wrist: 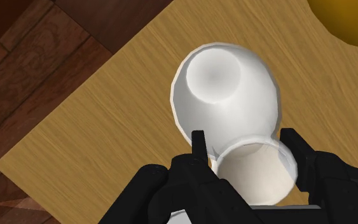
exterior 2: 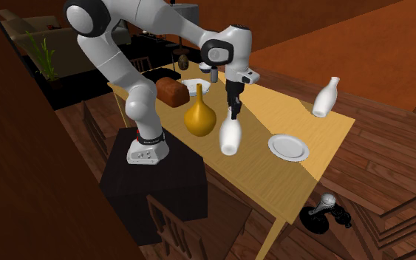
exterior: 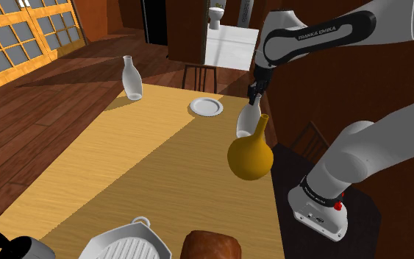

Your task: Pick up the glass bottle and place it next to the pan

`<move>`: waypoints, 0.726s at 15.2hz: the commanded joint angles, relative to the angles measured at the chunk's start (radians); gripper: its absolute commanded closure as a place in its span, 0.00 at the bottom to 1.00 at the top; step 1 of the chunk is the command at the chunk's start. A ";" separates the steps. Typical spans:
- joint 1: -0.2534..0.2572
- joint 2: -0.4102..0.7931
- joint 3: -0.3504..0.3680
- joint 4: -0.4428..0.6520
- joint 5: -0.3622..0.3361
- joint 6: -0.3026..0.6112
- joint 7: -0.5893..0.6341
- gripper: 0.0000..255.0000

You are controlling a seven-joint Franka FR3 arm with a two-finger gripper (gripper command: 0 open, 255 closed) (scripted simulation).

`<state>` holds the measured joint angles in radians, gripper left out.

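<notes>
Gripper: we see the black gripper (wrist: 244, 141) clenched on the neck of the white bottle (wrist: 228, 95), one finger on each side just under the mouth.
Bottle: in the shoulder view it sits right of centre, just behind the yellow gourd vase (exterior: 251, 154). In the second exterior view it is mid-frame, near the table (exterior: 124, 162) edge.
Lift: we cannot tell whether the base is off the wood yet.
Pan: the white ridged pan (exterior: 124, 246) lies at the shoulder view's bottom edge, left of centre, with the brown loaf (exterior: 211, 246) just beside it.
Step in hand: we judge this to be the lift, with the carry to follow.
Doing it well: we want a straight rise first, because the vase stands between bottle and pan. In the wrist view the body sits off-line from the mouth, so it may hang askew from a neck grip. Slow, smooth travel should keep it from swinging.
Set-down: we aim for bare table beside the pan, away from the loaf, and lower until the base rests before letting go.
Bystanders: the plate (exterior: 207, 107) and second bottle (exterior: 131, 79) stand well apart.
</notes>
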<state>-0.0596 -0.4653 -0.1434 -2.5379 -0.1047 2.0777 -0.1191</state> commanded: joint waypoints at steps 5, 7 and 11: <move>0.000 -0.005 0.001 0.009 0.000 -0.015 0.000 1.00; 0.000 -0.015 0.003 0.029 0.001 -0.045 -0.001 1.00; 0.001 -0.030 0.006 0.072 0.004 -0.103 -0.002 1.00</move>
<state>-0.0592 -0.4943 -0.1378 -2.4807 -0.1021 1.9901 -0.1208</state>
